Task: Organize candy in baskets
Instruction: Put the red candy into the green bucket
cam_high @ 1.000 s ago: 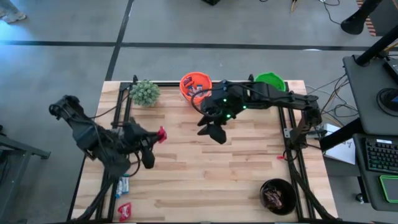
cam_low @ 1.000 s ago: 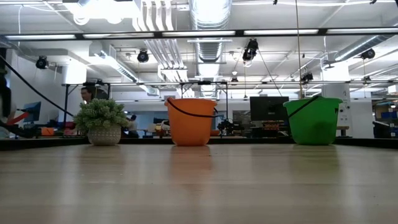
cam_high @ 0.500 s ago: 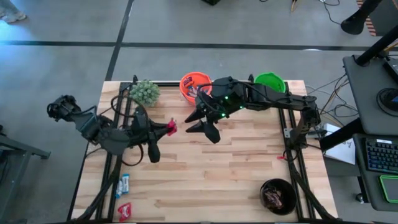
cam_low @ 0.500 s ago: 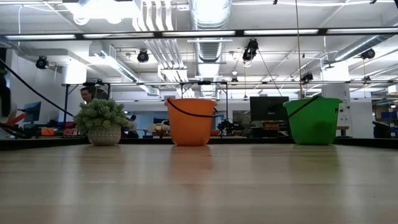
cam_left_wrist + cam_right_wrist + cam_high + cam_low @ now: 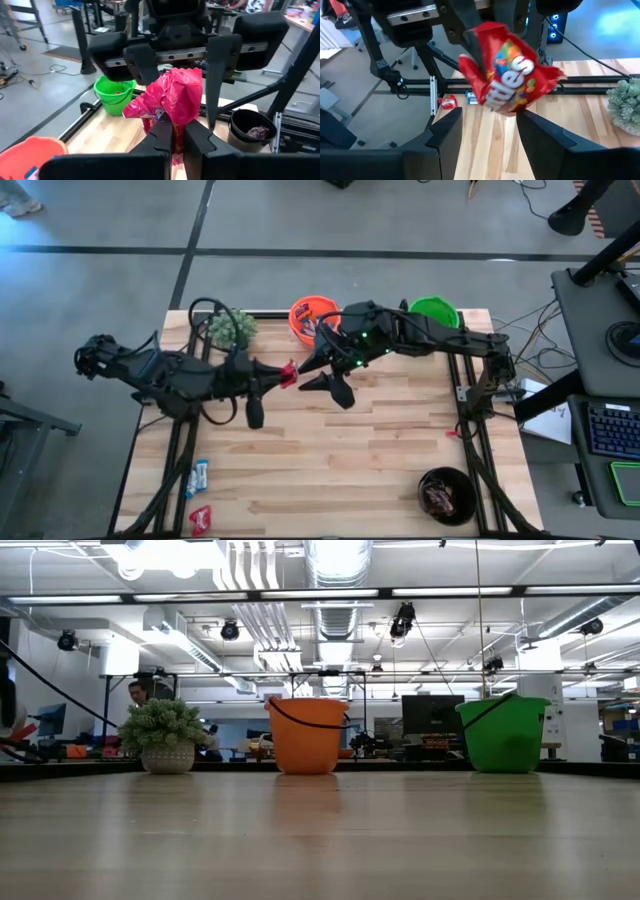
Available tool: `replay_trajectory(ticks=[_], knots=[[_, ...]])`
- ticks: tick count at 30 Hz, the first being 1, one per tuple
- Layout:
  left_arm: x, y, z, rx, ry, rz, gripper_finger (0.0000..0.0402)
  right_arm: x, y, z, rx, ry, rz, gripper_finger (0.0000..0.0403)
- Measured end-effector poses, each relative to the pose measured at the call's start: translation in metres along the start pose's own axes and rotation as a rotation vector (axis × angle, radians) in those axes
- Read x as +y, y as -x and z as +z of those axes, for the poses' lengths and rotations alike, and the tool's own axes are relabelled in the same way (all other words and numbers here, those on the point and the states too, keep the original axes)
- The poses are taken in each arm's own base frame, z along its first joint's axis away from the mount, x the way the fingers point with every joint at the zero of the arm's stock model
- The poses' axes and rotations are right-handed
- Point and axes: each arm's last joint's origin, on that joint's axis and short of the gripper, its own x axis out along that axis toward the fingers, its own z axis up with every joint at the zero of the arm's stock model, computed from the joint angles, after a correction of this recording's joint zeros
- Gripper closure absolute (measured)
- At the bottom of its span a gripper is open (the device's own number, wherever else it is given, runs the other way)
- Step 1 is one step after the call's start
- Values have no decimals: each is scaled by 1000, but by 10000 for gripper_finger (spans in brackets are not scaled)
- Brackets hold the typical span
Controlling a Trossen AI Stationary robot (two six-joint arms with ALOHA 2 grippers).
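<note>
Two end effectors: left (image 5: 284,373) pinches red candy (image 5: 290,371); right (image 5: 322,370) open.

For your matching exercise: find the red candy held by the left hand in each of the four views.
High view: red candy, mid-table, between both hands.
Low view: not in it.
Left wrist view: centre, pinched in the left hand.
Right wrist view: upper centre, above the open right hand.
Shared landmark: orange basket.

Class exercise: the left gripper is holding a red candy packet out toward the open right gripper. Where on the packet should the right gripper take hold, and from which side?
Probably the free end of the red candy packet, away from the left gripper. That end sticks out crumpled but unobstructed. The right gripper faces it with fingers open, so come straight on and close across the crumpled end.
</note>
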Motion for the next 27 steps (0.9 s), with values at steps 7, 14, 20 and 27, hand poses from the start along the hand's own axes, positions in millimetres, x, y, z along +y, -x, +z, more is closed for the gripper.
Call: replay_trajectory(ticks=[7,14,20,27], knots=[[-4,-3,7,-51,-56,-91,401,-3,1,6,-54,14,2,218],[-2,-5,8,-53,-60,-91,401,-2,1,7,-64,20,50,218],[3,-8,9,-53,-57,-75,401,-3,1,7,-69,-4,49,228],[8,-11,9,-50,-55,-59,401,-3,1,7,-68,-47,41,313]])
